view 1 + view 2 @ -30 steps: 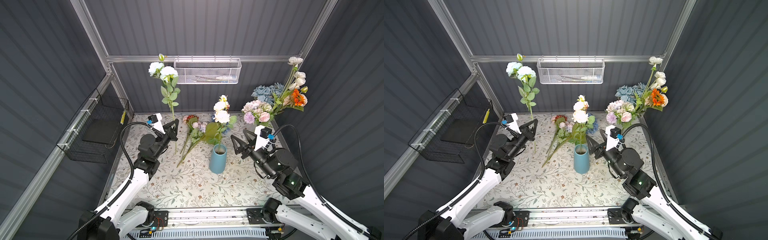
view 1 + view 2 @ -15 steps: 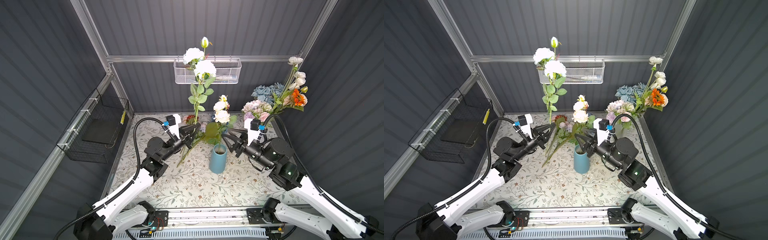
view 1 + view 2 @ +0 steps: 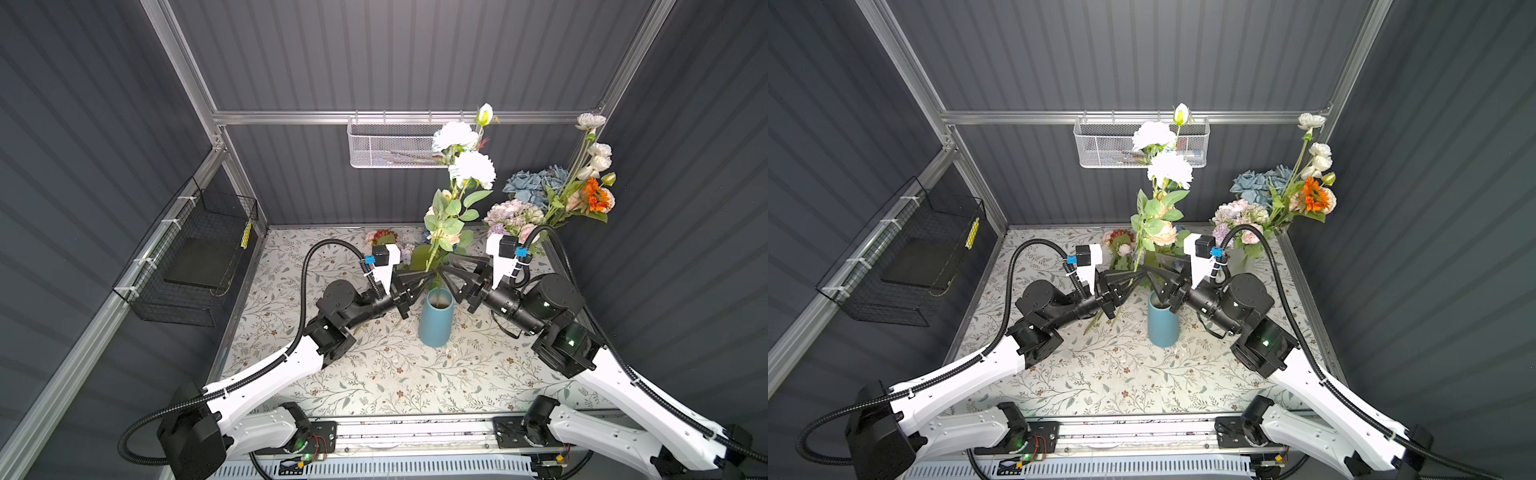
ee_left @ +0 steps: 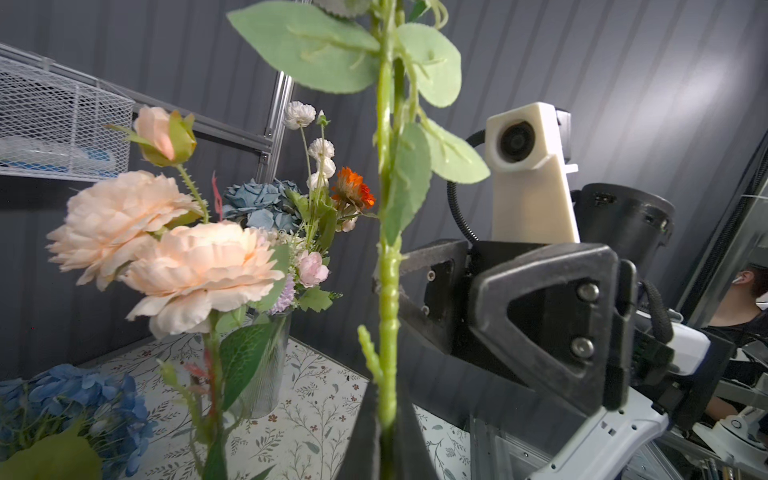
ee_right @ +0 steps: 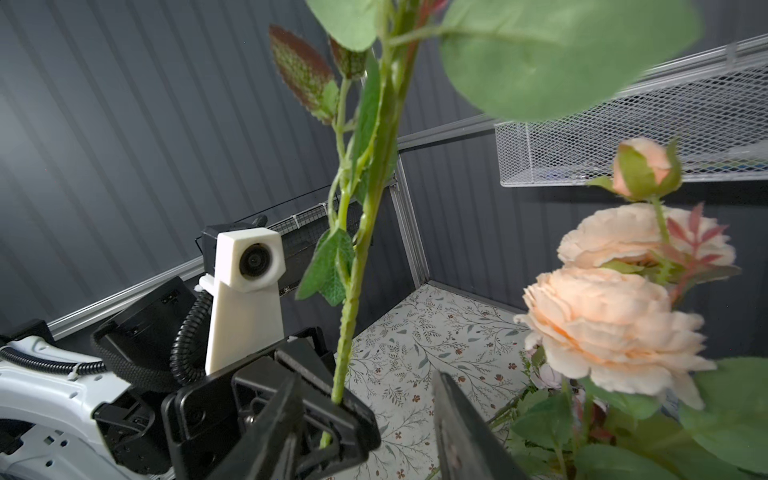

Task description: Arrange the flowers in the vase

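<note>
Left fingers clench the green stem of a white-blossomed spray, held upright above the blue vase on the floral-patterned bench. Right fingers (spread, one each side of that stem) grasp nothing.

a robot lab enclosure, with ribbed grey walls and aluminium framing.

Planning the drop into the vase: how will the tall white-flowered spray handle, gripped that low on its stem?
The white-flowered spray is probably top-heavy: its big blossoms sit far above the left gripper, so it may swing. Its stem stands nearly straight, so likely fairly stiff. The narrow blue vase could tip if nudged.
</note>
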Robot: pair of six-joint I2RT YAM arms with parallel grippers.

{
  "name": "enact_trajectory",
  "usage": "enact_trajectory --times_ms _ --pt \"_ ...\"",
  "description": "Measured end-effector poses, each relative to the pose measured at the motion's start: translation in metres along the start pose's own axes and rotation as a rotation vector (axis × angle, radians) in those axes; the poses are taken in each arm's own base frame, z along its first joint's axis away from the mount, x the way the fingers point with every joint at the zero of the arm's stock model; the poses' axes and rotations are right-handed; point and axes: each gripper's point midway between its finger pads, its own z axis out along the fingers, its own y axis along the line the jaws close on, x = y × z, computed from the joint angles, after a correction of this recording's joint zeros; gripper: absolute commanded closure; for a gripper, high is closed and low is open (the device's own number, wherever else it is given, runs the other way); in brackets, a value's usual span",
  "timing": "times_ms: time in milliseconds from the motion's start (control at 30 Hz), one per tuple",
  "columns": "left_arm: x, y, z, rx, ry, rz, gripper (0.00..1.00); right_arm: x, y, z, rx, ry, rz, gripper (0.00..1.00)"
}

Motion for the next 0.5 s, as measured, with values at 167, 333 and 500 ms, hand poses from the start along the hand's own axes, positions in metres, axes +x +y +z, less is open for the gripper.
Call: enact_trajectory --times_ms 167,333,500 --pt "0.01 -0.01 0.006 0.03 0.023 0.011 1.0 -0.003 0.0 0.002 -0.003 -0.014 0.004 0.56" --pt "0.017 -0.019 0.01 0.05 0.04 0.026 1.0 0.0 0.0 0.005 -0.006 -0.011 0.015 0.76" --pt "0.02 -0.017 0.01 0.037 0.053 0.039 1.0 0.001 0.007 0.005 -0.039 -0.01 0.028 1.0"
